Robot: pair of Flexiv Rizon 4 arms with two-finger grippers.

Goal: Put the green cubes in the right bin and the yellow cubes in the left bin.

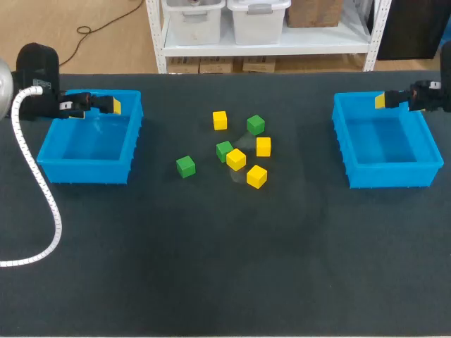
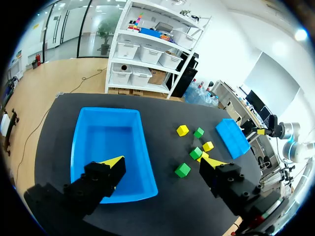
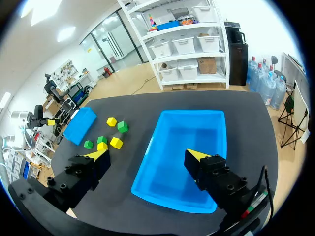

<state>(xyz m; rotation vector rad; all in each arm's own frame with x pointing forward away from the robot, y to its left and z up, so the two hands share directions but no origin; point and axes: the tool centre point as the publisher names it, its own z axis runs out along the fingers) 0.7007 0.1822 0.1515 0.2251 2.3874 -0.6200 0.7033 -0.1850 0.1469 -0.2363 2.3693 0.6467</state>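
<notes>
Left jaws are hanging spread above the left bin [image 1: 84, 172], right jaws spread above the right bin [image 1: 391, 176]. Three green cubes [image 1: 186, 166] and four yellow cubes [image 1: 256, 176] are lying on the desk [image 1: 211, 267] between the bins.

Under the left gripper [image 2: 162, 162], the left bin [image 2: 108, 142] floor is left open, bounded by walls only. Ahead, bare mat [image 1: 158, 134] is offered up to the cubes. The outlying green cube [image 1: 185, 167] is set apart, reachable from every side. The middle green cube [image 1: 224, 151] is crowded by a touching yellow cube [image 1: 236, 159]. Under the right gripper [image 3: 147, 155], the right bin [image 3: 187, 142] floor is unblocked.
</notes>
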